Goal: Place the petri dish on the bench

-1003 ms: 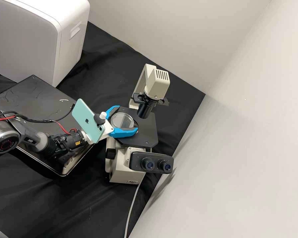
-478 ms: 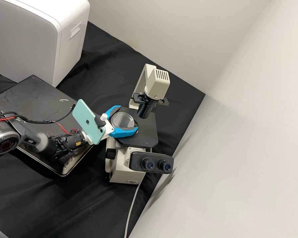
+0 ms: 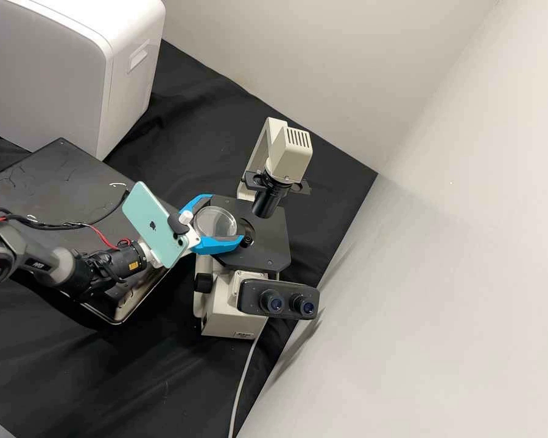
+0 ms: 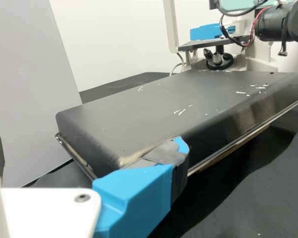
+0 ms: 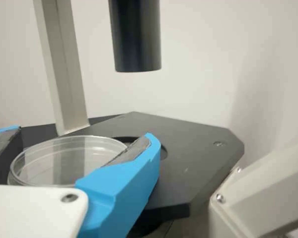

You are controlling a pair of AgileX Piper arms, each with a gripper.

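Right tool (image 3: 228, 220) grips petri dish (image 3: 216, 222) above microscope stage (image 3: 269, 241), apparently beside the condenser (image 3: 265, 202).

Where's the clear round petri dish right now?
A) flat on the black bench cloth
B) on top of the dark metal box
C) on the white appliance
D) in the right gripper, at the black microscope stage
D: the clear round petri dish sits gripped in the right gripper at the black microscope stage, to the left of the dark lens tube, not down on the bench.
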